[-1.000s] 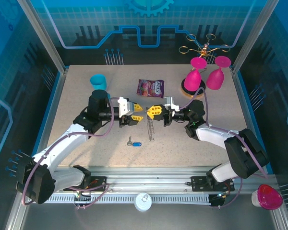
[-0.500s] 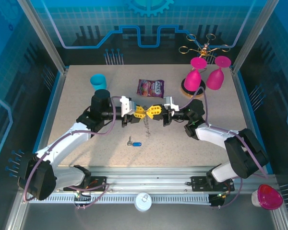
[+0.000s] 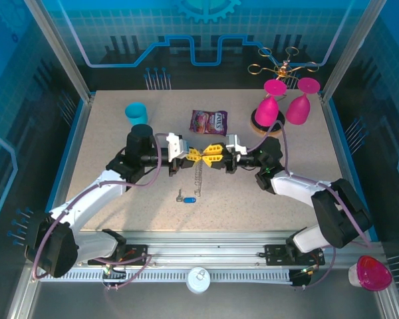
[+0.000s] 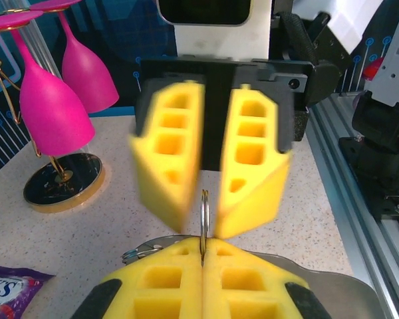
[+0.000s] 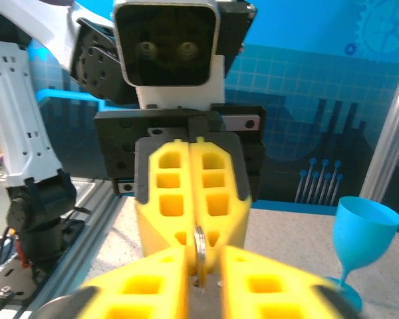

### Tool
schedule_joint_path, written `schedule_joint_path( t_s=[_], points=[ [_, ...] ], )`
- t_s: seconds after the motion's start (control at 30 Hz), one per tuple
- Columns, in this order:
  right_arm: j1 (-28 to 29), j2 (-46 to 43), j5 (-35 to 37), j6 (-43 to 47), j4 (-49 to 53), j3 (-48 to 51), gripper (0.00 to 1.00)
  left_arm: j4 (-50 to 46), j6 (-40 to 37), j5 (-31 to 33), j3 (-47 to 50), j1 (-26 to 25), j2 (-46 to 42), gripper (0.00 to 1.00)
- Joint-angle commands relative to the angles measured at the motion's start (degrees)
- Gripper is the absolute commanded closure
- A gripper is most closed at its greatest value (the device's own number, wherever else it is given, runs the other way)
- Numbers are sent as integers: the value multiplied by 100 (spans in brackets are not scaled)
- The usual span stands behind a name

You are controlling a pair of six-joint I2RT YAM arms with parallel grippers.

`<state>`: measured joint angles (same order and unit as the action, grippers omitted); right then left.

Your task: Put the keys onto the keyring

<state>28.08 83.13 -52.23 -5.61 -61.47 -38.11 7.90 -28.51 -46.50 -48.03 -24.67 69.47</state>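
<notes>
The keyring's metal ring (image 4: pixel 204 211) stands edge-on between the two grippers, and its silvery chain (image 3: pixel 198 174) hangs down over the table. My left gripper (image 3: pixel 194 154) (image 4: pixel 203 243) is shut on the ring's lower edge. Facing it tip to tip, my right gripper (image 3: pixel 215 152) (image 5: pixel 199 269) is open, its blurred yellow fingers (image 4: pixel 253 166) a little apart either side of the ring (image 5: pixel 199 240). The key (image 3: pixel 186 198), silver with a blue head, lies flat on the table below the grippers, touched by neither.
A purple candy bag (image 3: pixel 209 122) lies behind the grippers. A blue cup (image 3: pixel 137 113) stands at the back left. Two pink goblets (image 3: pixel 284 106) hang from a gold rack over a round coaster (image 3: pixel 266 125) at the back right.
My left gripper moved right to meet the right one and shut on the ring. The right fingers have parted. The chain has swung left, under the left gripper.
</notes>
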Motion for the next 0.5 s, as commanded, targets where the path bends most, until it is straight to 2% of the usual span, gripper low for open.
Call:
schedule_joint_path(
  t_s=[0.0,0.07,0.17,0.2,0.3,0.47],
  points=[
    [-54,-473,572,487,910,85,65,-3,-597,526,12,-144,-258,100],
    [-1,-959,1262,1388,2372,20,64,-594,-1294,1147,-118,-344,-375,100],
    [461,-1484,2723,3256,5092,-495,63,-1309,-2300,2233,-305,-714,-427,100],
    [594,-1567,3096,3647,5618,-617,63,-1463,-2507,2476,-357,-786,-427,100],
    [817,-1882,3602,4113,6114,-650,64,-1827,-2911,3015,-525,-924,-394,100],
    [1134,-2066,4022,4509,6381,-746,67,-2218,-3212,3157,-721,-1028,-373,100]
  ],
)
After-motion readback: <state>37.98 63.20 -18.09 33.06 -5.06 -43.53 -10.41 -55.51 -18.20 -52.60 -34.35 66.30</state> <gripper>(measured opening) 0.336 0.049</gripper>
